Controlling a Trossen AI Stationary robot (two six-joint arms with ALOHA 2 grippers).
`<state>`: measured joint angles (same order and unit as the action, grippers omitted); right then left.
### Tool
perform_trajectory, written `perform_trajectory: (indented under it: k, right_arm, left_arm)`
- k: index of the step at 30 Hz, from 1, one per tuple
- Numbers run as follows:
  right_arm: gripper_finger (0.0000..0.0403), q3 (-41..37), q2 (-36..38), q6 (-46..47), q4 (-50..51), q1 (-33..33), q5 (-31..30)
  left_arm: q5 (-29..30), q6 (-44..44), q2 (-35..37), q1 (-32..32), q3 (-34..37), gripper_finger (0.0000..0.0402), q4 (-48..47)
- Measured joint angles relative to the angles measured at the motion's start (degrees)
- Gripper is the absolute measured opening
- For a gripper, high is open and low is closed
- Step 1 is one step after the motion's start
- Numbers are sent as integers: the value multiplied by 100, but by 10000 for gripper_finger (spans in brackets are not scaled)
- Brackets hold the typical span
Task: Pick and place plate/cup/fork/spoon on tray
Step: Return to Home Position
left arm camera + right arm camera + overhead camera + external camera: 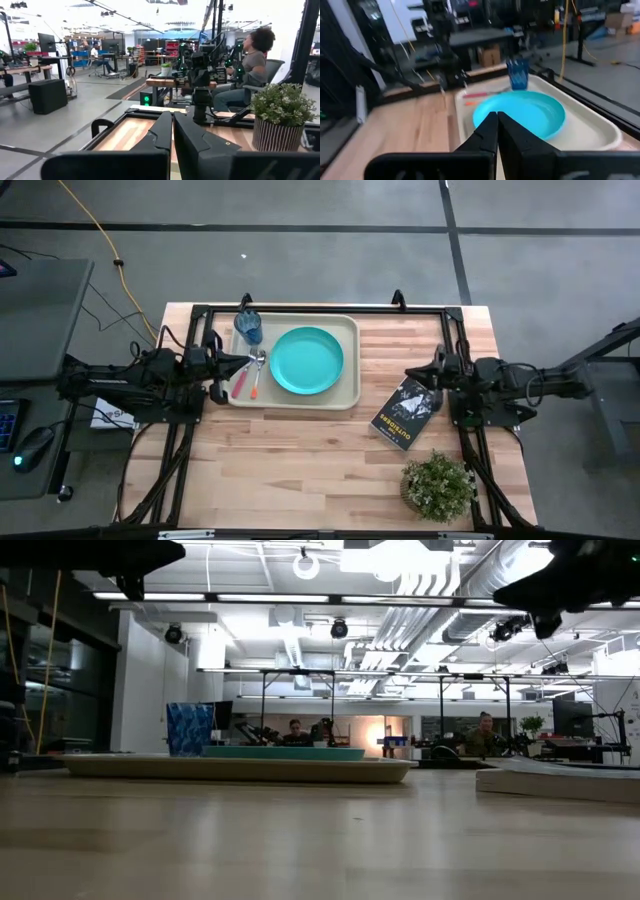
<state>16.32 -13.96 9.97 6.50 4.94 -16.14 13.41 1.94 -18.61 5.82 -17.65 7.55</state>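
Observation:
The cream tray (345,395) lies at the table's far left. On it rest the turquoise plate (306,360), the blue cup (249,328) in its far left corner, and side by side the pinkish-red-handled fork (241,380) and the orange-handled spoon (257,378). The right wrist view shows the plate (520,114), the cup (518,74) and the tray (590,131) too. My left gripper (245,360) is shut and raised at the tray's left edge, pointing level; its fingers (172,131) hold nothing. My right gripper (410,376) is shut and raised at the table's right, its fingers (497,131) empty.
A black book (405,413) lies right of the tray. A potted plant (437,486) stands at the near right. The near left and middle of the wooden table (290,470) are bare. People sit in the room beyond the table.

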Motion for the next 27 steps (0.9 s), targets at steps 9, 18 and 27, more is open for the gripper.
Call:
perform_trajectory:
  k: [9, 18, 27]
  right_arm:
    - [0, -852, 1164, 29, -135, 161, -162]
    - [0, -901, 1342, 44, -118, 161, -159]
    - [0, -943, 1335, 49, -80, 161, 10]
  left_arm:
    - [74, -325, 37, -179, 237, 0, -52]
    - [55, -304, 843, -502, 1471, 0, 559]
    - [90, -285, 1503, -752, 1696, 0, 275]
